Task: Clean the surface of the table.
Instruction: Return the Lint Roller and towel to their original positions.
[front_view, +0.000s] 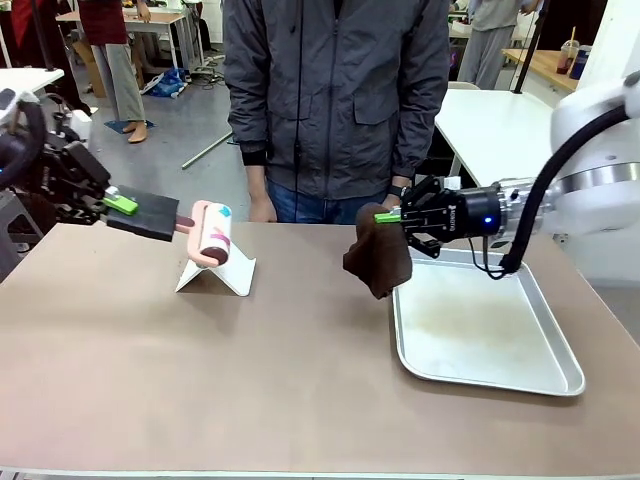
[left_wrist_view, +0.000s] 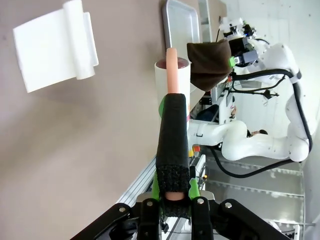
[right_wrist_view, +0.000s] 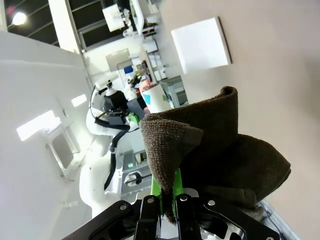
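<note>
The brownish-taupe table (front_view: 250, 380) spreads across the front view. My left gripper (front_view: 118, 204) is shut on the black foam handle (left_wrist_view: 173, 145) of a lint roller (front_view: 212, 235), held above the table's far left over a white folded stand (front_view: 218, 273). In the left wrist view the roller's white drum (left_wrist_view: 172, 82) points away from me. My right gripper (front_view: 388, 216) is shut on a dark brown cloth (front_view: 378, 255), which hangs just left of the metal tray (front_view: 540, 375). The cloth (right_wrist_view: 220, 150) bunches over my right fingers.
A person in a grey jacket (front_view: 335, 95) stands at the far edge, hands down by the table. The white stand (left_wrist_view: 55, 47) lies on the table below the roller. Open tabletop stretches across the middle and front.
</note>
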